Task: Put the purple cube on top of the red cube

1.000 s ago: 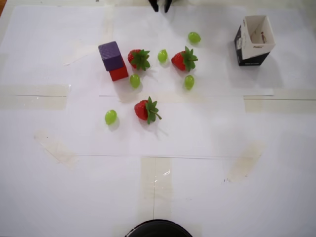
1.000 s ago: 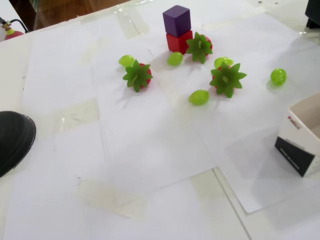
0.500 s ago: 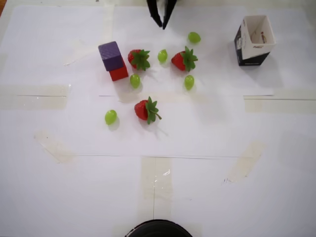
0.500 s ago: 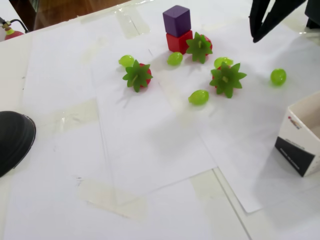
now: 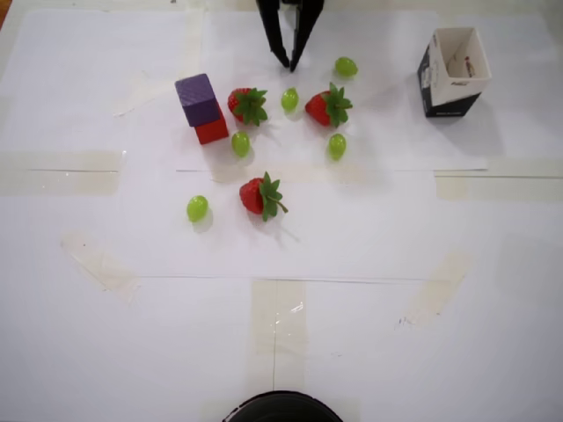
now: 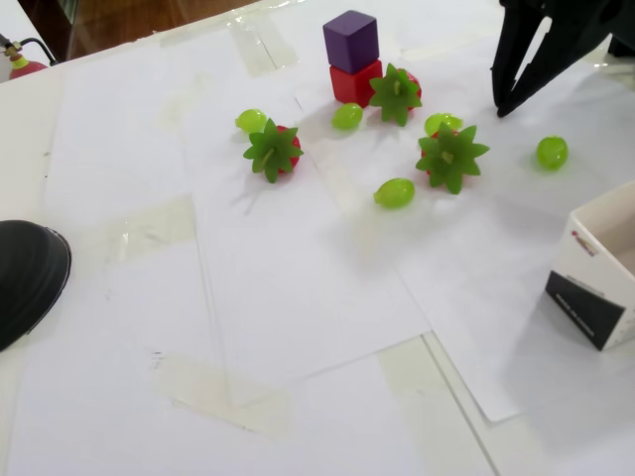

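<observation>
I saw the purple cube (image 5: 197,98) sitting on top of the red cube (image 5: 212,131), toward the far left part of the tabletop in the overhead view. A cube has no long axis to speak of; its faces were turned slightly off square with the table's edges, and it sat a little toward the far side of the red one, so a strip of red showed at the near edge. In the fixed view the purple cube (image 6: 351,41) rested flat and upright on the red cube (image 6: 355,81).

The pincer (image 5: 288,63) stood well apart from the stack, to its right in the overhead view and nearer the far edge, pinching nothing. Its two black fingers met at the tips, so I read it as pressed together.

Just right of the stack lay a strawberry (image 5: 247,105), then a grape (image 5: 289,98) and a second strawberry (image 5: 327,107). A third strawberry (image 5: 261,195) lay nearer the middle. A small open carton (image 5: 451,72) stood toward the far right corner.
</observation>
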